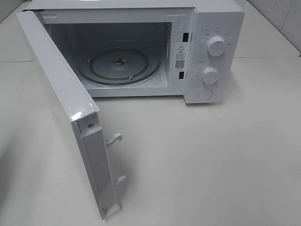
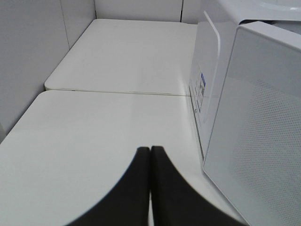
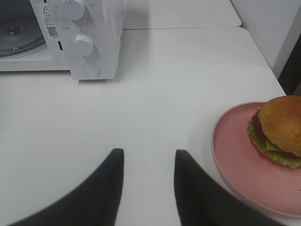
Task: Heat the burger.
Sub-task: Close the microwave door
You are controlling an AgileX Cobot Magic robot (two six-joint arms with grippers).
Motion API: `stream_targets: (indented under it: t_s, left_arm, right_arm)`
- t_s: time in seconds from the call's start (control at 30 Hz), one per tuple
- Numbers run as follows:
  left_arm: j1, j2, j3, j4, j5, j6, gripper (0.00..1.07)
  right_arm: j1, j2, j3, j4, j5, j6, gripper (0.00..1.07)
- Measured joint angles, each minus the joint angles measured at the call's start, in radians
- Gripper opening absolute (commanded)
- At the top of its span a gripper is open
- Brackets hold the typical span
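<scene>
- Microwave [image 1: 141, 47]: a white sticker [image 1: 181, 55] right of the cavity opening bears a warning triangle and a QR code; its print is too small to read.
- Dial markings around both knobs [image 1: 216, 45]: illegible.

White microwave [image 1: 214, 28]; pink plate [image 3: 240, 174] (speckled); golden-brown burger [image 3: 282, 127].

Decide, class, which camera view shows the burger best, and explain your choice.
The right wrist view. There the burger sits on the pink plate, with bun, patty and green filling visible, though the frame's edge cuts it off. The exterior high view and the left wrist view do not show it at all.
</scene>
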Motion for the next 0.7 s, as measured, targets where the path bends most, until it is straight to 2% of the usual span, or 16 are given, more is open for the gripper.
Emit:
stream_targets:
  t_s: [0.17, 0.23, 0.27, 0.3, 0.33, 0.37, 0.4, 0.43, 0.47, 0.5, 0.63, 0.7]
  left_arm:
    - [0.000, 0.119, 0.000, 0.024, -0.140, -0.010, 0.00]
    - [0.000, 0.221, 0.000, 0.070, -0.272, -0.044, 0.00]
    - [0.000, 0.221, 0.000, 0.070, -0.272, -0.044, 0.00]
    - [0.000, 0.293, 0.000, 0.132, -0.367, -0.097, 0.00]
    - [0.000, 0.335, -0.001, 0.177, -0.407, -0.127, 0.00]
    - [0.000, 0.335, -0.001, 0.177, -0.407, -0.127, 0.00]
    - [0.000, 0.414, -0.002, 0.259, -0.495, -0.176, 0.00]
    - [0.000, 0.414, -0.002, 0.259, -0.495, -0.176, 0.00]
    - [0.000, 0.477, -0.002, 0.315, -0.552, -0.206, 0.00]
    - [0.000, 0.502, -0.003, 0.332, -0.577, -0.215, 0.00]
    - [0.000, 0.570, -0.006, 0.403, -0.620, -0.229, 0.00]
    - [0.000, 0.636, -0.038, 0.503, -0.632, -0.268, 0.00]
  right_arm:
    - [0.000, 0.000, 0.000, 0.000, 0.000, 0.000, 0.38]
    - [0.000, 0.000, 0.000, 0.000, 0.000, 0.000, 0.38]
    - [0.000, 0.000, 0.000, 0.000, 0.000, 0.000, 0.38]
    - [0.000, 0.000, 0.000, 0.000, 0.000, 0.000, 0.38]
    - [0.000, 0.000, 0.000, 0.000, 0.000, 0.000, 0.38]
    - [0.000, 0.000, 0.000, 0.000, 0.000, 0.000, 0.38]
    - [0.000, 0.000, 0.000, 0.000, 0.000, 0.000, 0.38]
    - [0.000, 0.000, 0.000, 0.000, 0.000, 0.000, 0.38]
    - [0.000, 0.000, 0.000, 0.000, 0.000, 0.000, 0.38]
    - [0.000, 0.000, 0.000, 0.000, 0.000, 0.000, 0.38]
    - [0.000, 0.000, 0.000, 0.000, 0.000, 0.000, 0.38]
    - [0.000, 0.000, 0.000, 0.000, 0.000, 0.000, 0.38]
